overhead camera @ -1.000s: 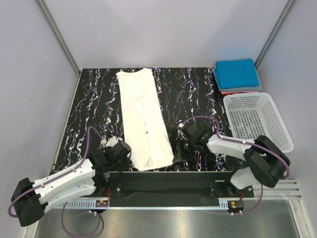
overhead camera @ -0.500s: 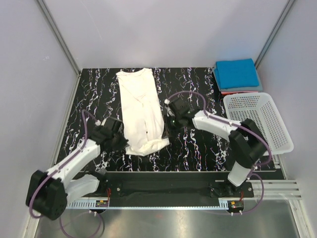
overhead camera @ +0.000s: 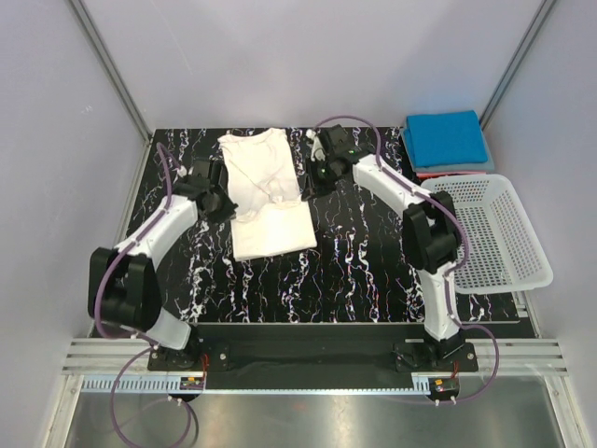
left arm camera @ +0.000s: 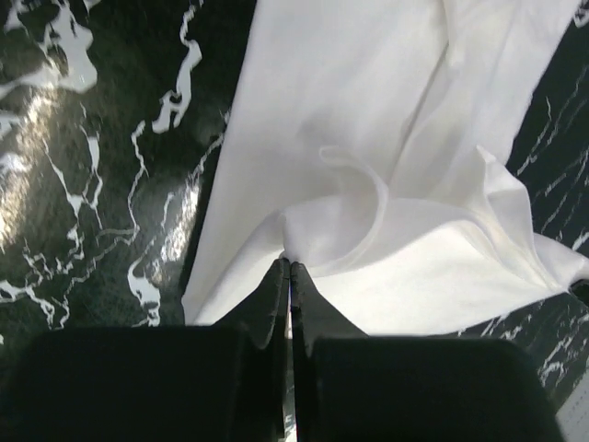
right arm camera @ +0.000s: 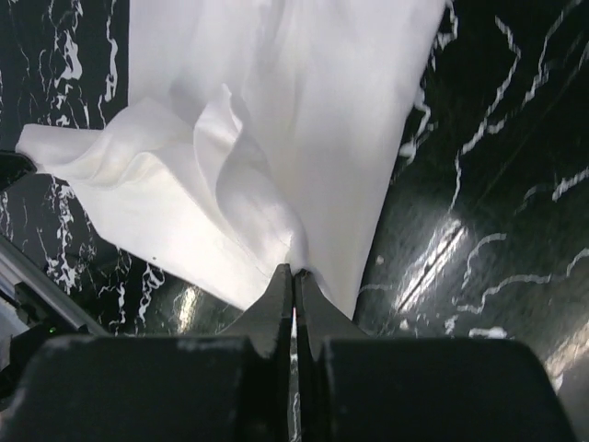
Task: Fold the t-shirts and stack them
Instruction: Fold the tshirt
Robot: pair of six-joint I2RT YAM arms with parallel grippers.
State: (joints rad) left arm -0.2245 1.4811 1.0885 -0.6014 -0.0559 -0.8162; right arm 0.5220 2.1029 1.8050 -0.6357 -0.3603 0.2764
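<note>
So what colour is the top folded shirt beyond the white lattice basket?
Bright blue; that folded cloth t-shirt shows best in the top external view.

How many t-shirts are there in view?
3. A white cloth t-shirt lies partly folded in the middle; a folded bright blue cloth t-shirt sits at the far right corner, atop a red t-shirt showing only its edge. Others may be hidden in that stack.

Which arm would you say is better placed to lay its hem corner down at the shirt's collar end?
Right, probably. Both end effectors are shut on the shirt, but the right end effector sits nearer its collar than the left end effector.
</note>
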